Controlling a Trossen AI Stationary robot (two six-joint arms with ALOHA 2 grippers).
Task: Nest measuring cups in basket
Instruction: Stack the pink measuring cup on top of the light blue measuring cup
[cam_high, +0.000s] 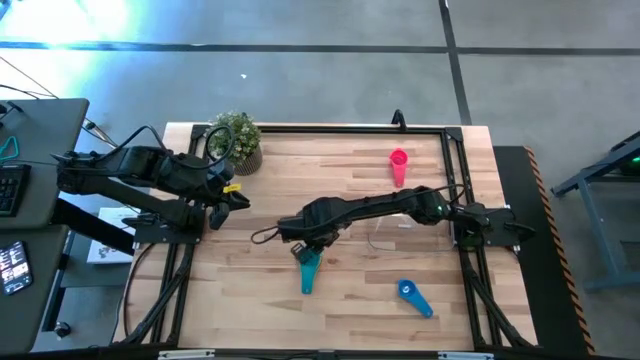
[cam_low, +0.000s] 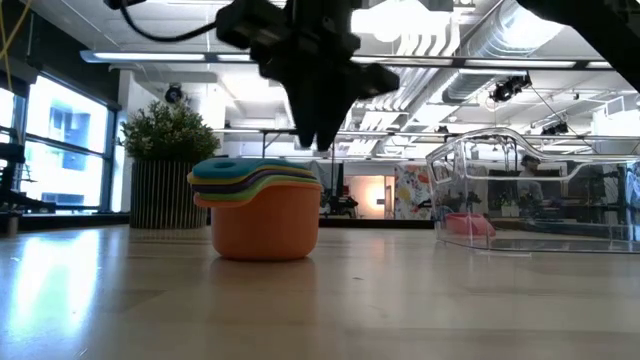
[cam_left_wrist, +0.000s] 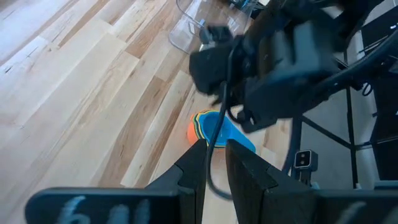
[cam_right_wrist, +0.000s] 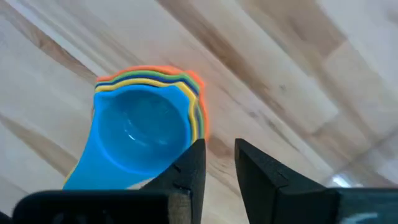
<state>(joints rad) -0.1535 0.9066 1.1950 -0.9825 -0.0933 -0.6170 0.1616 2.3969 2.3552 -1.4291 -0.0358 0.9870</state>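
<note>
We see a potted plant (cam_high: 236, 140) at the far left corner of the bench (cam_high: 300, 190), well apart from the work. The clear basket (cam_low: 530, 195) sits under the right arm's forearm near the bench's right side; in the low view something pink shows through its wall, though we cannot tell what it is.

The right tool (cam_right_wrist: 216, 163) hangs just above a nested stack (cam_low: 262, 212) near the bench's middle, fingers narrowly parted and holding nothing. In that stack we count a salmon cup at the bottom, then green, dark blue and yellow rims, and a light blue cup (cam_right_wrist: 140, 134) on top, so five. Two cups lie loose: a magenta one (cam_high: 399, 166) towards the far edge and a blue one (cam_high: 413, 296) near the front edge.

The left tool (cam_high: 236, 199) waits over the left side, its fingers (cam_left_wrist: 193, 168) narrowly parted and empty.
</note>
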